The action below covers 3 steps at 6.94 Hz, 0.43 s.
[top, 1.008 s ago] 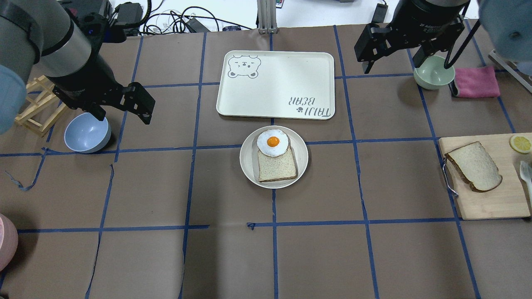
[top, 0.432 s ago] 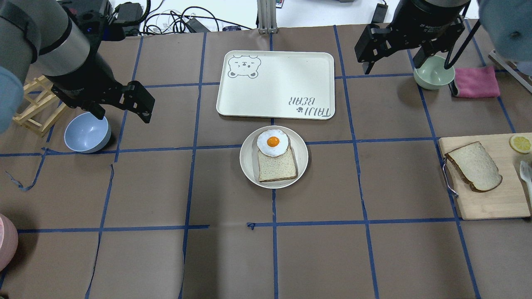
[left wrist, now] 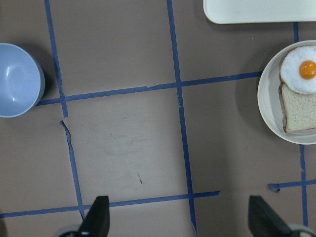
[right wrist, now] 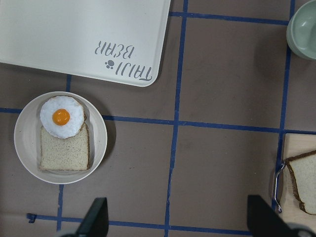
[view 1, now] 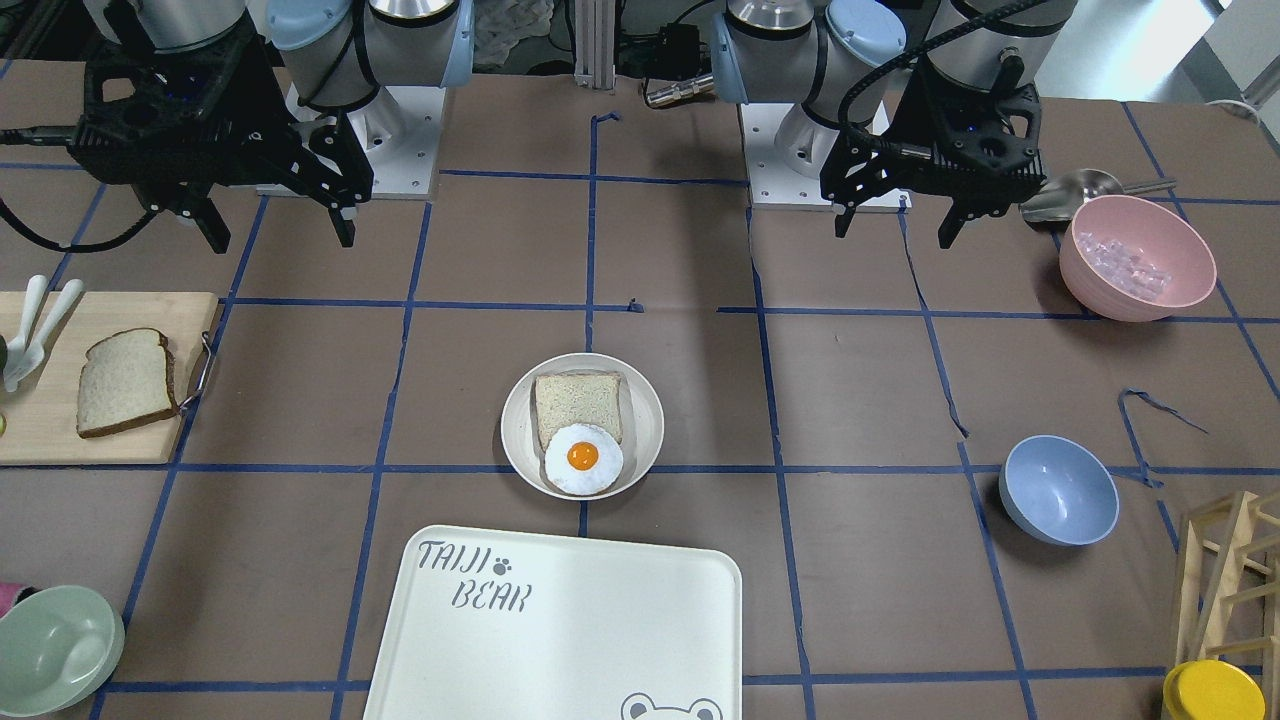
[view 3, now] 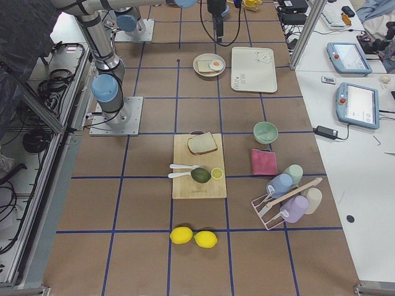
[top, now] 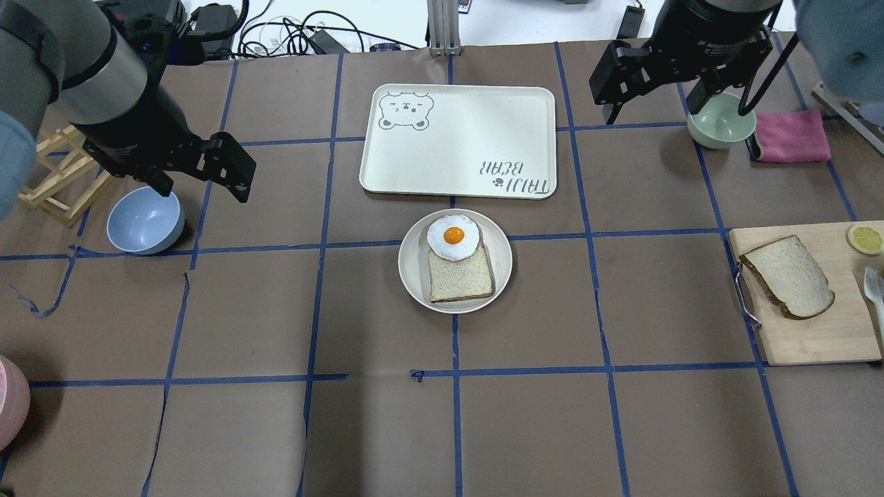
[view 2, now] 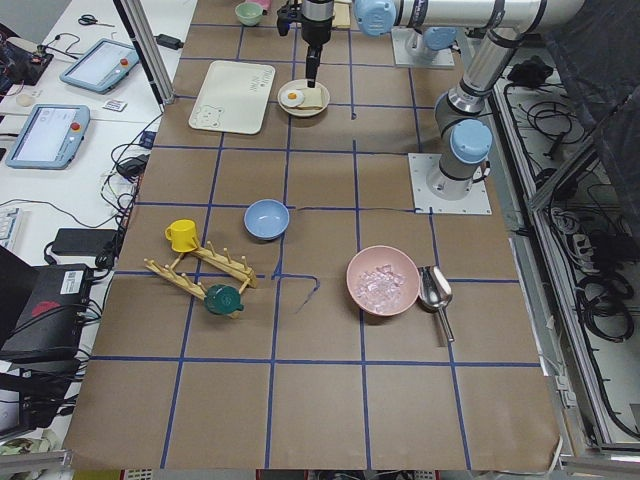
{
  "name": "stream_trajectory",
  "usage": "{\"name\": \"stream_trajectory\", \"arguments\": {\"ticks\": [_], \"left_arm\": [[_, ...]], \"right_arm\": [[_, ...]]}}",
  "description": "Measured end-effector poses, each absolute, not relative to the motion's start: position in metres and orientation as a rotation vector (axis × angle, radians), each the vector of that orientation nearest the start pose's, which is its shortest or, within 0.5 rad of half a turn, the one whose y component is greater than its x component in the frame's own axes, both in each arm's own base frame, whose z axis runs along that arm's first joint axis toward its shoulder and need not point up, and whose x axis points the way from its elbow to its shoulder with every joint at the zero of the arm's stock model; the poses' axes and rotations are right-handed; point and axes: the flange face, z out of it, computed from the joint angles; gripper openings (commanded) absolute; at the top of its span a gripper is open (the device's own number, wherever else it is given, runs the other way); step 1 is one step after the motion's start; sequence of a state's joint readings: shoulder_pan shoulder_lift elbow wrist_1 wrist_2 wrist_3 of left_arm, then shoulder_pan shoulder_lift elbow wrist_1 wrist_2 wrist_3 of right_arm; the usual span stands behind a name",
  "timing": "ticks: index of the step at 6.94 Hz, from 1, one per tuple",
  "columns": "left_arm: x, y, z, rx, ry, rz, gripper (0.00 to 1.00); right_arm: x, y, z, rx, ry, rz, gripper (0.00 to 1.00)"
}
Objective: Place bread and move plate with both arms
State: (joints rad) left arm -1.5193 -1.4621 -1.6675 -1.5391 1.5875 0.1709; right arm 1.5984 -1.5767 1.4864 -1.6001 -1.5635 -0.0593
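Note:
The bread [top: 787,276], a dark-crusted slice, lies on a wooden cutting board [top: 815,338] at the right; it also shows in the front view [view 1: 125,382] and the right wrist view [right wrist: 306,180]. The cream plate [top: 412,266] sits mid-table and holds a squarer pale slice [top: 460,276] with a fried egg [top: 453,237] on its far end. My left gripper [top: 200,183] is open and empty, high above the table left of the plate. My right gripper [top: 652,110] is open and empty at the far right, well away from the bread.
The TAIJI BEAR tray [top: 476,117] lies just beyond the plate. A blue bowl [top: 143,222] and a wooden rack [top: 55,179] are under the left arm. A green bowl [top: 718,123] and a pink cloth [top: 791,136] are near the right gripper. A pink bowl [view 1: 1135,258] stands near the left base.
Both arms have shifted only very slightly. Nothing on the table has moved, and both grippers stay open.

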Motion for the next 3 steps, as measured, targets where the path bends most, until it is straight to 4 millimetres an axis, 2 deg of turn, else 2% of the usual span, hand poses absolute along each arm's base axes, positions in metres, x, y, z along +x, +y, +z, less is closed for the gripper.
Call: {"name": "stream_trajectory", "arguments": {"ticks": [3], "left_arm": [[-0.1084, -0.4556, 0.4944, 0.187, 3.114, -0.064, 1.0]], "right_arm": [[0.1476, -0.4947, 0.5345, -0.138, 3.128, -0.173, 1.0]]}}
